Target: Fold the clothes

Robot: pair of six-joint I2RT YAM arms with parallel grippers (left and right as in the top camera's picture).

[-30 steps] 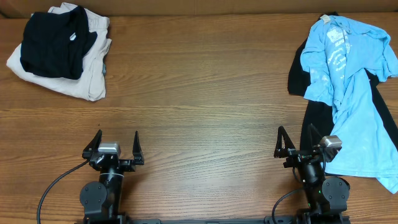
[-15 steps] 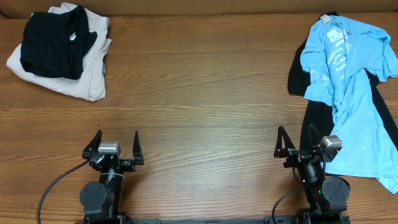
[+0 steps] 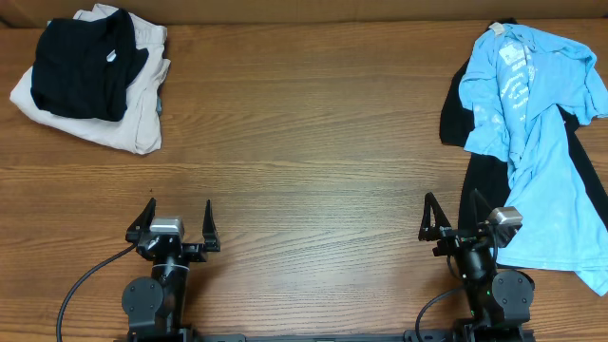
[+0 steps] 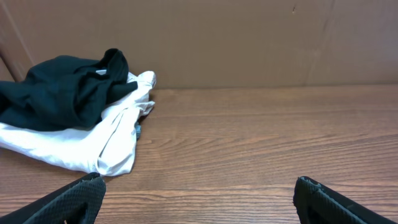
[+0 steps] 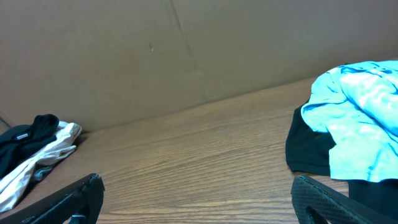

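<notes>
A crumpled light blue shirt (image 3: 532, 133) lies on a black garment (image 3: 484, 176) at the right of the table; both show in the right wrist view, the shirt (image 5: 364, 118) over the black garment (image 5: 311, 149). A folded black garment (image 3: 81, 62) lies on a white garment (image 3: 128, 119) at the far left, also in the left wrist view (image 4: 62, 90). My left gripper (image 3: 176, 225) is open and empty near the front edge. My right gripper (image 3: 451, 218) is open and empty, just left of the black garment.
A brown cardboard wall (image 4: 249, 37) stands along the table's far edge. The wooden table (image 3: 304, 142) stretches between the two piles. A black cable (image 3: 81, 285) runs from the left arm's base.
</notes>
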